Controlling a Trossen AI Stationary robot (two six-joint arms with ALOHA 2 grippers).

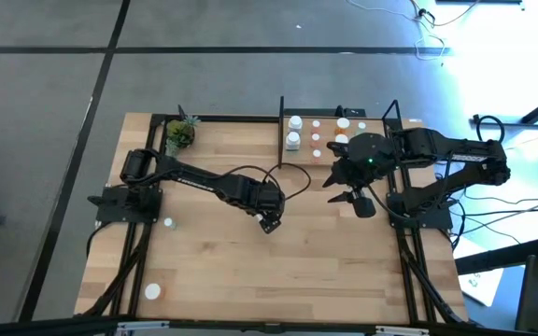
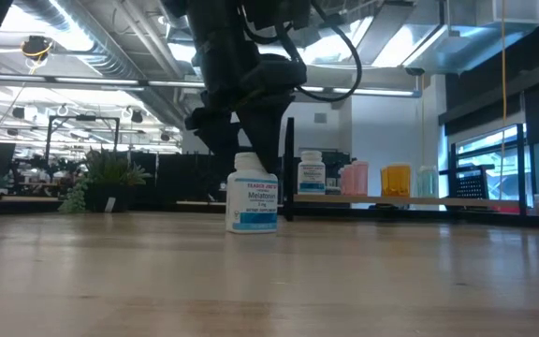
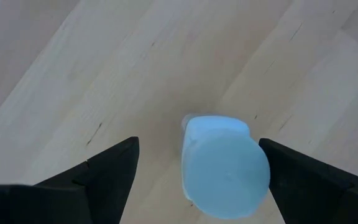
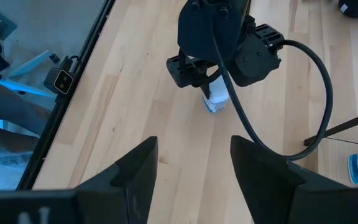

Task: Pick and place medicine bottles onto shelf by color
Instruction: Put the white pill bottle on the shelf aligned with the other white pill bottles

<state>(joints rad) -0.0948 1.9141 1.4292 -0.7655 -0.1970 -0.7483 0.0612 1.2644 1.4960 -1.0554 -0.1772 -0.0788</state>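
Two loose white bottles are seen at the counter's [image 1: 213,271] left side in the high view: one [image 1: 169,223] near the left arm's base, another [image 1: 152,291] close to the front left corner. A small potted plant [image 1: 180,134] is placed at the back left.

The left gripper [image 1: 269,222] is lowered over the counter's middle, fingers [image 3: 114,165] spread wide on either side of a white bottle [image 3: 224,163]. In the left wrist view a gap is visible on the left side of the cap, so the bottle is not gripped. In the low view the same bottle [image 2: 252,193] is shown upright on the counter with a blue-and-white label, the dark gripper just above and behind it. In the right wrist view it is mostly hidden under the left gripper, only its lower part showing.

The shelf [image 1: 334,140] is set at the back, right of centre, with black posts. Two white bottles [image 1: 293,131] are stood at its left end, and several more caps [image 1: 330,135] are spread across it. In the low view a white bottle, then what look like pinkish, orange and pale ones, are lined up on the board; colours are hard to confirm at that distance.

The right gripper [image 1: 351,199] is held above the counter just in front of the shelf, fingers [image 4: 135,171] apart, with nothing between them.
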